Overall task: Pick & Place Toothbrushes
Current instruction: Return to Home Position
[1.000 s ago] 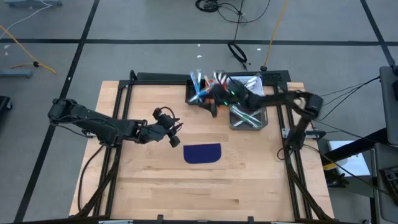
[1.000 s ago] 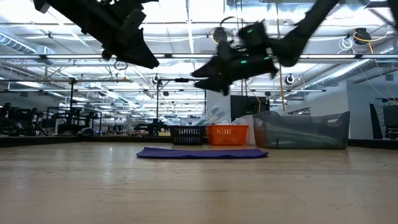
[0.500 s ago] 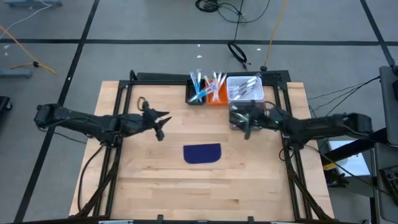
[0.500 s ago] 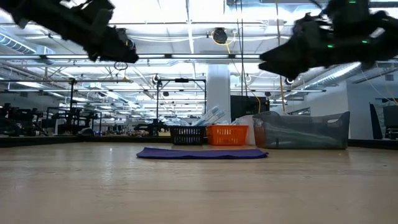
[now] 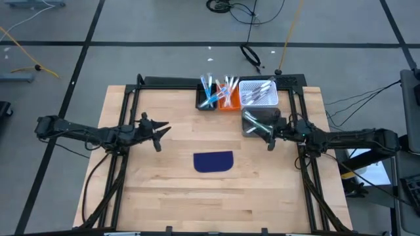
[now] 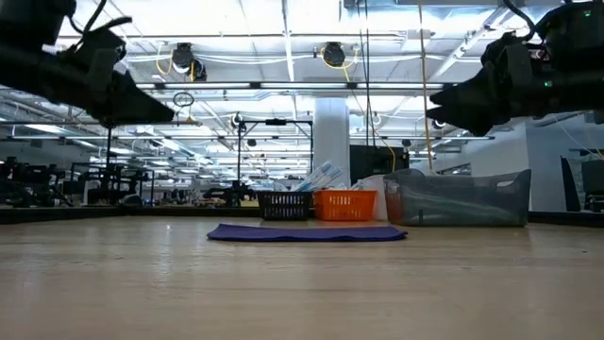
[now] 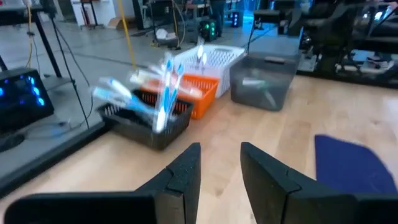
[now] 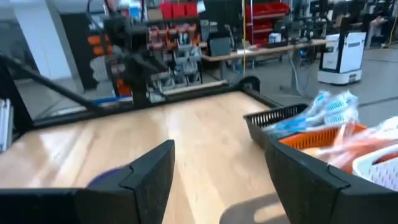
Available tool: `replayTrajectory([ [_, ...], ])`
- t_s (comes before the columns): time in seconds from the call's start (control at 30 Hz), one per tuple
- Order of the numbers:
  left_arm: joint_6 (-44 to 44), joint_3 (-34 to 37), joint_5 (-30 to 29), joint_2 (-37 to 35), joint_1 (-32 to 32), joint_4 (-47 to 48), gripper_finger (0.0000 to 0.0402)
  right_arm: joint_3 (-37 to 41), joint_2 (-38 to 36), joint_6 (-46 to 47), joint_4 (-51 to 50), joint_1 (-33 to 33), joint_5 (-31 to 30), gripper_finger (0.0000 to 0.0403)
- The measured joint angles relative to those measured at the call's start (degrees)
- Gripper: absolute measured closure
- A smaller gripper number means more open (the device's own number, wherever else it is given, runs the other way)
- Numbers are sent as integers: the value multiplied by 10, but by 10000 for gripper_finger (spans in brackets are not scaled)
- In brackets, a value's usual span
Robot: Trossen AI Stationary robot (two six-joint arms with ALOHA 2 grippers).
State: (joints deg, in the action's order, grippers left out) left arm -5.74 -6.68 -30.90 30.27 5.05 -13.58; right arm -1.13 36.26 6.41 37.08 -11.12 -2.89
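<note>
The toothbrushes stand and lie in four small bins at the table's far edge. Light blue ones [image 5: 209, 92] lean out of a black bin [image 7: 149, 118]. Orange-pink ones [image 5: 228, 88] fill an orange bin. White ones [image 5: 257, 90] lie in a white basket. Green ones [image 5: 261, 124] lie in a grey see-through bin [image 6: 458, 198]. My left gripper [image 5: 157, 128] hovers open and empty over the table's left half. My right gripper [image 5: 270, 138] hovers open and empty just near of the grey bin. In the right wrist view its fingers [image 8: 149, 177] stand wide apart.
A dark blue flat mat [image 5: 213, 161] lies at the table's middle, between the two grippers and nearer than the bins. A black metal frame [image 5: 134, 92] runs along the table's edges. Bare wood spreads over the near half of the table [image 5: 210, 203].
My right gripper has drawn back from over the black and orange bins toward the table's right edge, to the grey bin. My left gripper has pulled away from the mat toward the table's left edge. The bins and the mat have stayed in place.
</note>
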Motion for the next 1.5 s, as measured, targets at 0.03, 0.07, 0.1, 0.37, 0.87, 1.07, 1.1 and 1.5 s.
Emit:
replayTrajectory([
  [0.03, -6, 8, -2, -3, 1, 0, 286, 0, -1, 3, -5, 0, -1, 160],
  [0.07, -9, 15, -3, -4, 1, 0, 286, 0, -1, 9, -10, 0, 0, 161],
  [0.1, -12, 22, -5, -4, 1, 1, 286, 0, 1, 20, -25, 0, 0, 161],
  [0.37, -118, 61, -11, -3, 1, 13, 286, 1, 2, 38, -62, 0, 0, 161],
  [0.87, -140, 60, -10, -3, 1, 31, 286, 2, -24, 38, -69, -1, 0, 161],
  [1.07, -140, 60, -10, -3, 1, 30, 286, 2, -102, 38, -73, -1, 0, 161],
  [1.1, -140, 60, -10, -3, 1, 30, 286, 2, -119, 38, -73, -1, 0, 161],
  [1.5, -140, 60, -10, -3, 1, 30, 286, 2, -300, 38, -71, -1, 0, 161],
])
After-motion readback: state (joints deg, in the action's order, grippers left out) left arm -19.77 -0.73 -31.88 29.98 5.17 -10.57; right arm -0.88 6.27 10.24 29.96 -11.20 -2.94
